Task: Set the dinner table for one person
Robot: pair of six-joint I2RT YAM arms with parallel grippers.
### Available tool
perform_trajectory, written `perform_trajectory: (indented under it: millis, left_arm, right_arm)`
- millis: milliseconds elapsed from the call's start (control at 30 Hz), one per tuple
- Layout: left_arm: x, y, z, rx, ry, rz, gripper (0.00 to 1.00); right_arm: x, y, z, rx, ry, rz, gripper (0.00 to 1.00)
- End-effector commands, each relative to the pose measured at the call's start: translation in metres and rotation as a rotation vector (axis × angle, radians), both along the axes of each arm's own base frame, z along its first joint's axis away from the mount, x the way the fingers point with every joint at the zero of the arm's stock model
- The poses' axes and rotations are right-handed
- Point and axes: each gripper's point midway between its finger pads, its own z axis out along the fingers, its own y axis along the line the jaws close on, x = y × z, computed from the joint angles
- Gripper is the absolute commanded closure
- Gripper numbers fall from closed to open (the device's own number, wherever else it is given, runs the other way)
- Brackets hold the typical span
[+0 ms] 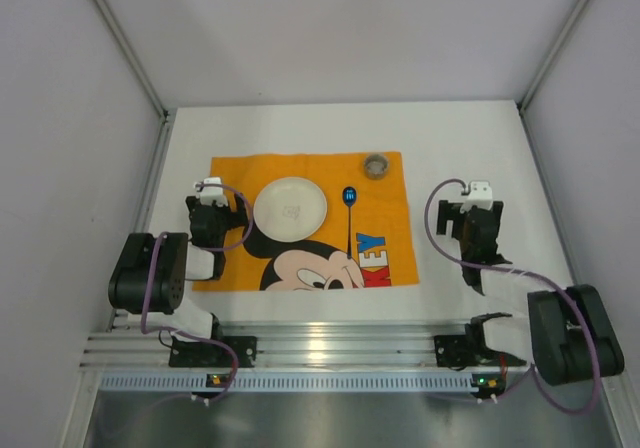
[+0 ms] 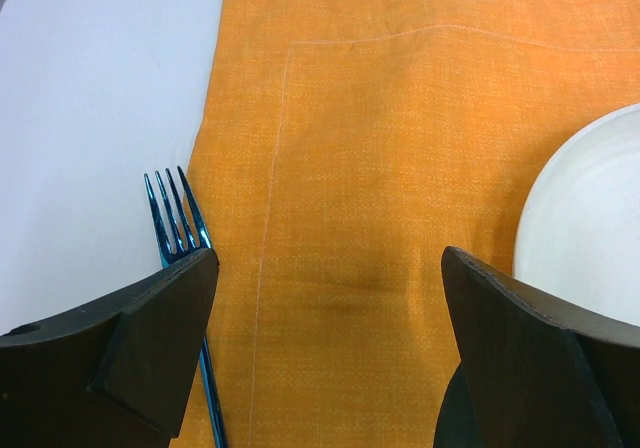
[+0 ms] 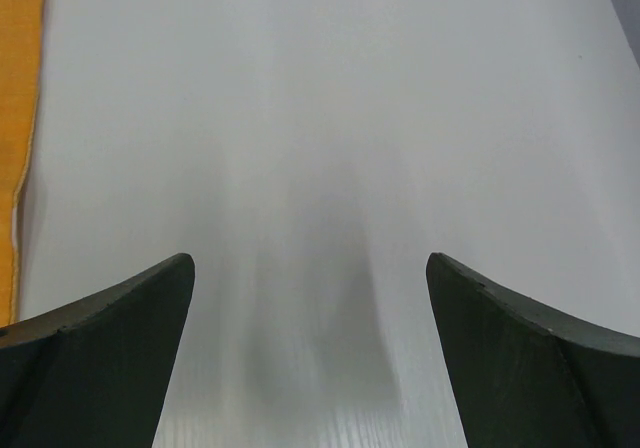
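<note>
- While both arms rest low over the dinner table [image 1: 460,128], its white top fills the space between the grey walls, with a ribbed metal rail [image 1: 320,353] along the near edge by the arm bases.
- An orange mat [image 1: 385,193] with a Mickey Mouse print lies flat on the middle of the table.
- A white plate [image 1: 290,208] sits on the left half of the mat, empty.
- A blue spoon [image 1: 349,198] lies on the mat just right of the plate, bowl end away from the arms and handle towards them.
- A small cup [image 1: 376,165] stands on the mat near its far right corner, apart from the spoon.
- The left gripper [image 2: 328,255] hangs over the left part of the mat, released, its fingers spread wide with nothing between them.
- A blue fork [image 2: 178,213] lies across the mat's left edge, prongs pointing away; its handle runs under the left finger in the wrist view.
- The plate's rim shows at the right of that same view.
- The right gripper [image 3: 308,258] hangs over bare table to the right of the mat, also released and holding nothing; only the mat's orange edge shows at the far left of its view.
</note>
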Motion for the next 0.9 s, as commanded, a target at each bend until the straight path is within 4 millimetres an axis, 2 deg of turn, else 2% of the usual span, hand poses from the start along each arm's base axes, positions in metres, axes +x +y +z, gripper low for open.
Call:
perform_trajectory:
  millis: [0,33,67,133,167,233,367,400,500,867]
  left_arm:
    - [0.014,-0.004,0.026,-0.011,-0.099,-0.019,0.02]
    - [0.014,-0.004,0.027,-0.011,-0.101,-0.018,0.02]
    - [0.014,-0.004,0.026,-0.011,-0.099,-0.019,0.02]
    - [0.014,-0.004,0.027,-0.011,-0.102,-0.018,0.02]
    - [0.014,-0.004,0.027,-0.011,-0.101,-0.019,0.02]
    - [0.013,-0.005,0.026,-0.012,-0.098,-0.021,0.02]
    - [0.014,-0.004,0.026,-0.011,-0.099,-0.019,0.02]
    - [0.014,-0.004,0.027,-0.011,-0.101,-0.019,0.02]
    - [0.013,-0.004,0.025,-0.011,-0.096,-0.019,0.02]
    - [0.014,-0.004,0.027,-0.011,-0.101,-0.018,0.01]
  right_arm:
    - [0.044,0.002,0.066,0.092,-0.335,0.058,0.00]
    - [0.049,0.009,0.058,0.063,-0.314,0.116,0.00]
    - [0.052,0.010,0.070,0.041,-0.379,0.150,0.00]
    - [0.051,0.009,0.052,0.054,-0.369,0.183,0.00]
    - [0.043,0.013,0.040,0.057,-0.359,0.219,0.00]
    - [0.046,0.014,0.050,0.042,-0.392,0.228,0.00]
    - [0.054,0.005,0.049,0.063,-0.381,0.162,0.00]
    - [0.056,0.005,0.042,0.061,-0.341,0.161,0.00]
    - [0.064,-0.006,0.046,0.080,-0.342,0.090,0.00]
    - [0.064,-0.006,0.044,0.080,-0.335,0.090,0.00]
